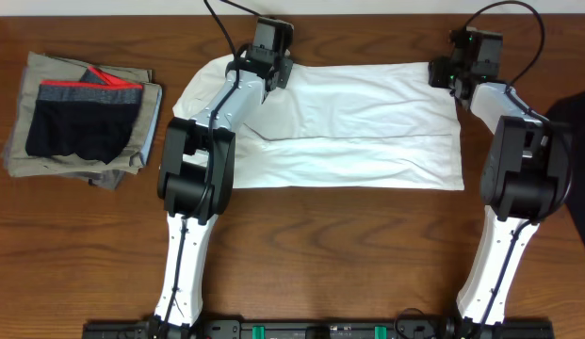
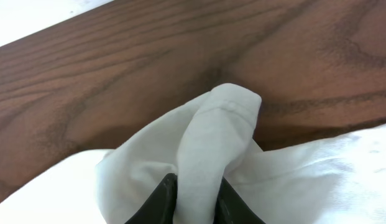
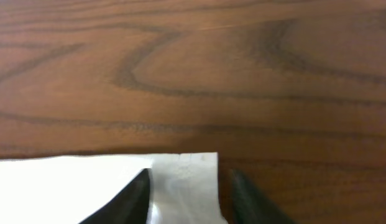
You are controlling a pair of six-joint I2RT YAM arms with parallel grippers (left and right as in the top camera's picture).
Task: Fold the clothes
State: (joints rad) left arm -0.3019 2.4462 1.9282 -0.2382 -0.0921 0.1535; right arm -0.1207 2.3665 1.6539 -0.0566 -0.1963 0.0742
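The white T-shirt (image 1: 358,132) lies flat across the far middle of the table as a wide folded band. My left gripper (image 1: 264,71) is at its far edge, left of the middle, shut on a bunched-up fold of the white cloth (image 2: 217,124) that rises between the fingers (image 2: 196,183). At the shirt's far right corner my right gripper (image 1: 443,73) stands open. Its jaws (image 3: 189,177) straddle the flat corner (image 3: 68,186), with a gap of bare wood between the cloth edge and the right finger (image 3: 248,199). A black garment (image 1: 576,122) shows at the right edge.
A pile of khaki-grey folded pieces (image 1: 47,160) lies at the left of the table, with black shorts (image 1: 85,122) with a red-and-grey waistband on top. The brown wooden table (image 1: 349,254) runs bare in front of the shirt.
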